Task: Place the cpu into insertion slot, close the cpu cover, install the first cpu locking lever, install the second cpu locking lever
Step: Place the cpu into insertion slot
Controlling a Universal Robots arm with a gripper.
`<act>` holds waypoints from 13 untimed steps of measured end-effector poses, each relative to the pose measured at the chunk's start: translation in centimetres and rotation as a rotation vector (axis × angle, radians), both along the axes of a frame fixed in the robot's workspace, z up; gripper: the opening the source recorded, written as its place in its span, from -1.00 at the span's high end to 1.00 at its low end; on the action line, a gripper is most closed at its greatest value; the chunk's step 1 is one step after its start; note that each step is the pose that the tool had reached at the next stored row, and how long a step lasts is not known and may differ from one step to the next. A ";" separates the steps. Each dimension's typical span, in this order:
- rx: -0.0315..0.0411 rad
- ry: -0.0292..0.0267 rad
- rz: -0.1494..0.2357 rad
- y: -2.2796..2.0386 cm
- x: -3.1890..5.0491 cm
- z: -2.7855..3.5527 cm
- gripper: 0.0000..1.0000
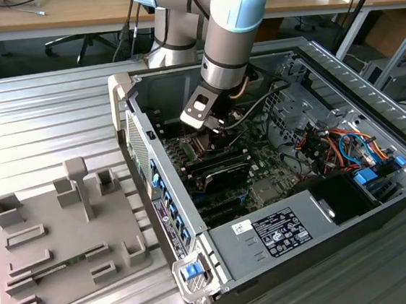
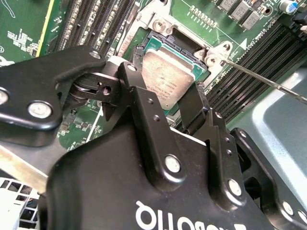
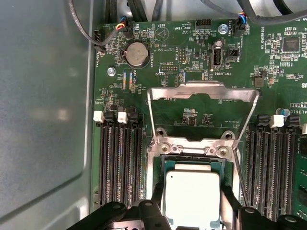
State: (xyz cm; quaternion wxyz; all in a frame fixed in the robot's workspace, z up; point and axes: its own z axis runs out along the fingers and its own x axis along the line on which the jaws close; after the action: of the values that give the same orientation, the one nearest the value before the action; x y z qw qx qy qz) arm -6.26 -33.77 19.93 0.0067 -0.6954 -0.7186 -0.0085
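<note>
Currently reaches down from the top centre of the exterior view into the open computer case (image 1: 171,90), with the gripper (image 1: 216,127) low over the green motherboard (image 1: 273,166) near the middle of that frame. Clamps the cpu (image 2: 168,79) between two black fingers (image 2: 141,100), pressed against opposite edges of the chip in both wrist views. Holds it silvery face up, square inside the dark frame of the insertion slot (image 2: 184,45); cannot tell whether fully seated or a touch above the contacts. Leaves the cpu cover (image 3: 204,92) swung open on its hinge, lying back over the board beyond the socket, with green circuitry showing through its cut-out centre. Beside the socket in the second wrist view, a thin locking lever (image 2: 261,79), slanting out from a socket corner across the long black memory slots (image 2: 268,52). On both sides of the socket in the first wrist view, more banks of such slots; past the cover, out on the board, a round coin battery (image 3: 137,53). Over at the exterior view's left, outside the case and well apart from the gripper: a grey fixture plate (image 1: 60,247) with upright blocks, flat on the ribbed metal table (image 1: 40,118).
</note>
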 end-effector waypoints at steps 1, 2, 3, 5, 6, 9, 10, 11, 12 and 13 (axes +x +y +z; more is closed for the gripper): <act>-0.0001 0.0000 -0.008 0.00 0.00 -0.03 -0.09; -0.0001 0.0000 -0.010 0.00 0.01 -0.03 -0.09; 0.0000 -0.0001 -0.010 0.00 0.00 -0.04 -0.09; 0.0000 -0.0001 -0.010 0.00 0.01 -0.04 -0.09; 0.0000 -0.0001 -0.010 0.00 0.00 -0.04 -0.09; 0.0001 -0.0001 -0.010 0.00 0.01 -0.04 -0.22; 0.0001 -0.0002 -0.010 0.00 0.01 -0.04 -0.36; 0.0001 -0.0002 -0.010 0.00 0.01 -0.04 -0.36; 0.0001 -0.0001 -0.010 0.00 0.01 -0.04 -0.36; 0.0000 -0.0001 -0.010 0.00 0.01 -0.04 -0.36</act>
State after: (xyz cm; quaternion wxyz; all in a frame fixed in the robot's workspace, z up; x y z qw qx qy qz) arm -6.26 -33.77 19.89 0.0066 -0.6990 -0.7151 -0.0086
